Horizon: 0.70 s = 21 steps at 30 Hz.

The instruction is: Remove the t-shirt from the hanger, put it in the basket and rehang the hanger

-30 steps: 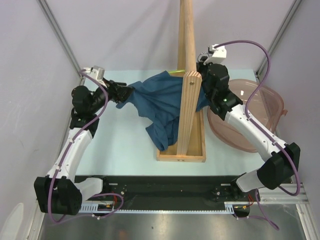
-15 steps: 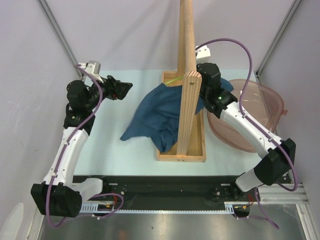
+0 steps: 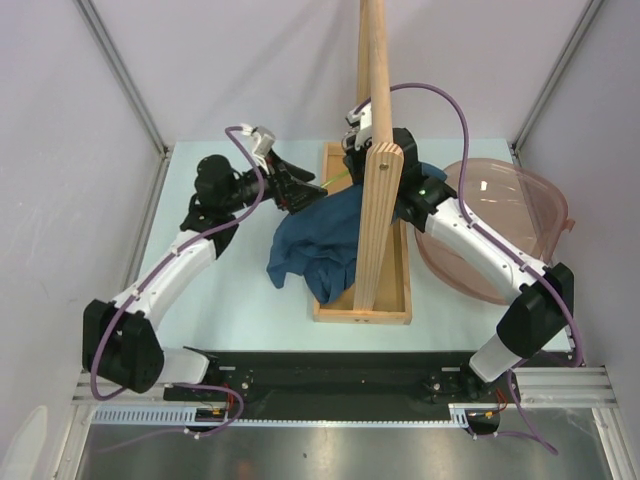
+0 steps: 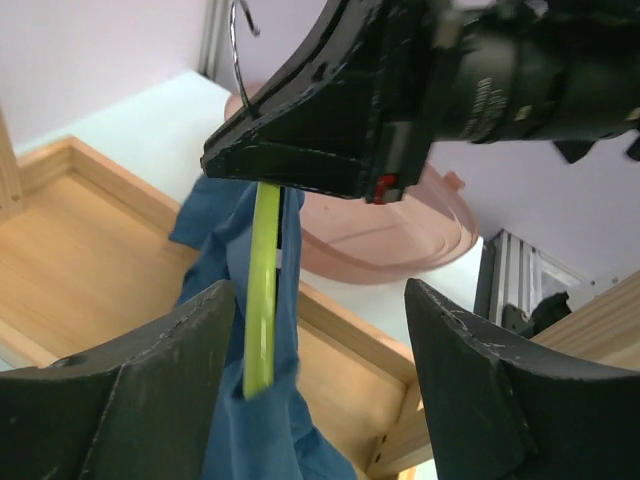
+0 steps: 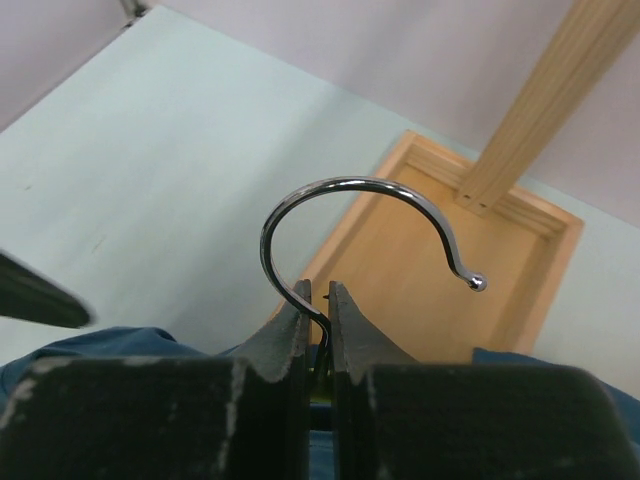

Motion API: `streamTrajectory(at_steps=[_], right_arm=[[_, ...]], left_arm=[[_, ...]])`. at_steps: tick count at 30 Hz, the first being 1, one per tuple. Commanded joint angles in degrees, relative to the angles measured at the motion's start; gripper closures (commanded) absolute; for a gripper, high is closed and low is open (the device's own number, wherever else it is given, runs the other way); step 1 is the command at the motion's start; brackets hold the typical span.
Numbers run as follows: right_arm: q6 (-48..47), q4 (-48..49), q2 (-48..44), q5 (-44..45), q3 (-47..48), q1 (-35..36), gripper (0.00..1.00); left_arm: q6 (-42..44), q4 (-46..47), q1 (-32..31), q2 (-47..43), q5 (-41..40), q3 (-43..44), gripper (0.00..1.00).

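The dark teal t-shirt (image 3: 318,235) hangs bunched from the lime-green hanger (image 3: 338,178), draped over the left wall of the wooden stand's base. My right gripper (image 3: 356,150), partly behind the pole, is shut on the hanger's silver hook (image 5: 350,200) at its stem (image 5: 318,310). My left gripper (image 3: 305,190) is open and empty. In the left wrist view the green hanger arm (image 4: 262,290) and the cloth (image 4: 240,400) on it sit just inside the left finger (image 4: 150,400), not touching the right finger (image 4: 480,390).
The thick wooden pole (image 3: 375,150) rises from a wooden tray base (image 3: 362,312) in the middle. A pink translucent bowl (image 3: 500,230) sits at the right. Light walls and frame posts enclose the pale table (image 3: 220,300).
My left gripper let go of the shirt it had pulled leftward, opened, and swung right up to the hanger. The shirt slumped back toward the stand. My right gripper shifted left with the hanger.
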Motion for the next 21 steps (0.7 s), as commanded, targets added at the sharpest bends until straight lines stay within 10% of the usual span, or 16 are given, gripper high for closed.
streamTrajectory(at_steps=[1, 21], right_arm=[[0.1, 1.2, -1.2, -4.3, 3.2, 0.9, 1.00], [0.5, 2.9, -2.4, -8.8, 2.1, 2.1, 1.00]], left_arm=[[2.2, 4.0, -0.7, 2.6, 2.2, 2.2, 0.31], [7.3, -5.2, -4.1, 12.9, 3.0, 10.3, 0.60]])
